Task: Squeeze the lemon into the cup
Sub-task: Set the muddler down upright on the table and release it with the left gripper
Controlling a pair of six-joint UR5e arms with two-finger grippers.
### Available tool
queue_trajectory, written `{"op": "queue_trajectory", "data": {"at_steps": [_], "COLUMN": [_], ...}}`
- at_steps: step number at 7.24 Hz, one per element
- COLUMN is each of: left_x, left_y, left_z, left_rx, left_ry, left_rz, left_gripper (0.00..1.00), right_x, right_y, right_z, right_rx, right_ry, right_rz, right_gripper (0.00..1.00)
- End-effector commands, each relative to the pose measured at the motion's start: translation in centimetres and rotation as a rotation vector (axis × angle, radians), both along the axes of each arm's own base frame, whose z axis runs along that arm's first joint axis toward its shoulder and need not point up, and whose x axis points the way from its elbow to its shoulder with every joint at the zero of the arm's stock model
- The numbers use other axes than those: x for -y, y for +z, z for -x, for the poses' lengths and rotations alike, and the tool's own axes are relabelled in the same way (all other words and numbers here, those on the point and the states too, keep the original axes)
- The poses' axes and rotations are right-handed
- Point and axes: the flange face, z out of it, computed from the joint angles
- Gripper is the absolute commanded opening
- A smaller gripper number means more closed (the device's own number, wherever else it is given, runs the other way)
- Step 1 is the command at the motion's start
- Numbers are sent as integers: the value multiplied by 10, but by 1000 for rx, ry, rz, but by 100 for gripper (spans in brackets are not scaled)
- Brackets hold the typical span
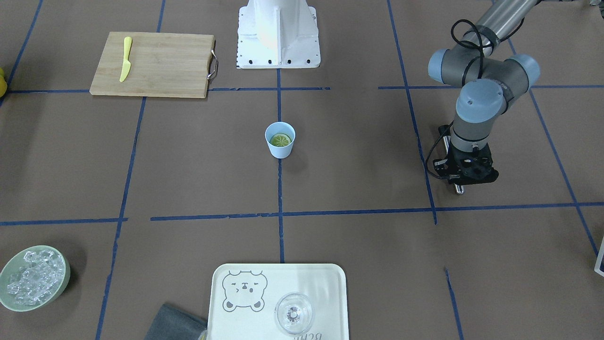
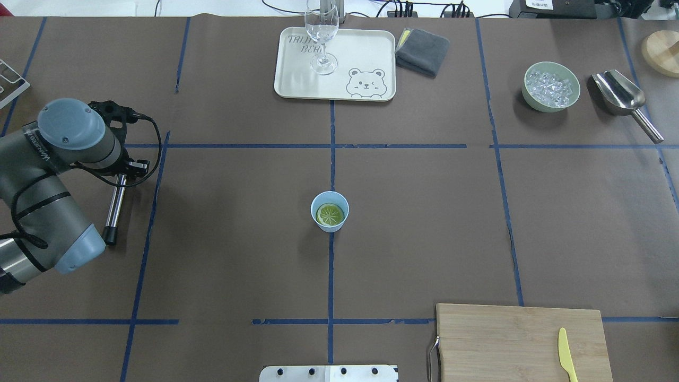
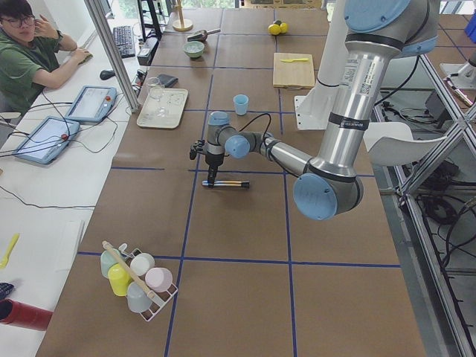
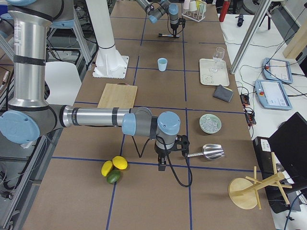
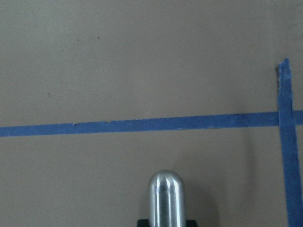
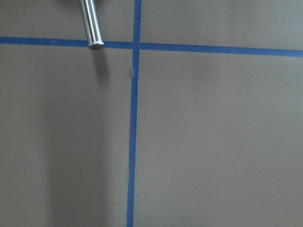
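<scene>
The light blue cup (image 1: pixel 280 150) stands upright at the table's centre; it also shows in the overhead view (image 2: pixel 314 206). The half lemon (image 1: pixel 280 140) lies inside it, cut face up (image 2: pixel 330 214). My left gripper (image 1: pixel 461 181) points straight down far to the cup's side, over one end of a metal rod (image 2: pixel 115 207) lying on the table. I cannot tell whether its fingers hold the rod. The rod's rounded tip shows in the left wrist view (image 5: pixel 166 198). My right gripper (image 4: pixel 161 166) shows only in the exterior right view, low by the table's end; I cannot tell whether it is open or closed.
A wooden cutting board (image 2: pixel 520 339) with a yellow-green knife (image 2: pixel 566 354) lies near the robot base. A tray (image 2: pixel 297 79) holds a clear glass (image 2: pixel 322 37). Also present: grey cloth (image 2: pixel 423 50), ice bowl (image 2: pixel 550 87), metal scoop (image 2: pixel 620 94), whole citrus (image 4: pixel 113 168).
</scene>
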Motion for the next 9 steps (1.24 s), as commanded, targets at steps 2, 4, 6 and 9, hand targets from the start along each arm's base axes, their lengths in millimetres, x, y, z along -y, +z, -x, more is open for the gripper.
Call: {"op": "queue_trajectory", "data": {"at_steps": [2, 4, 6, 9], "left_x": [0, 29, 65, 37], "left_y": [-21, -55, -39, 43], "left_z": [4, 80, 209, 370], "left_rx": [-24, -19, 6, 31], "left_ry": [20, 91, 205, 296], "left_rz": [-46, -203, -300, -311], "left_gripper": [100, 100, 100, 100], "right_x": [1, 3, 3, 6], "right_y": [-1, -2, -1, -4], "right_z": [0, 0, 0, 0], "right_rx": [-2, 0, 0, 1], "right_ry": [1, 3, 3, 6], "right_rz": [-2, -1, 0, -4], "right_gripper": [100, 100, 100, 100]}}
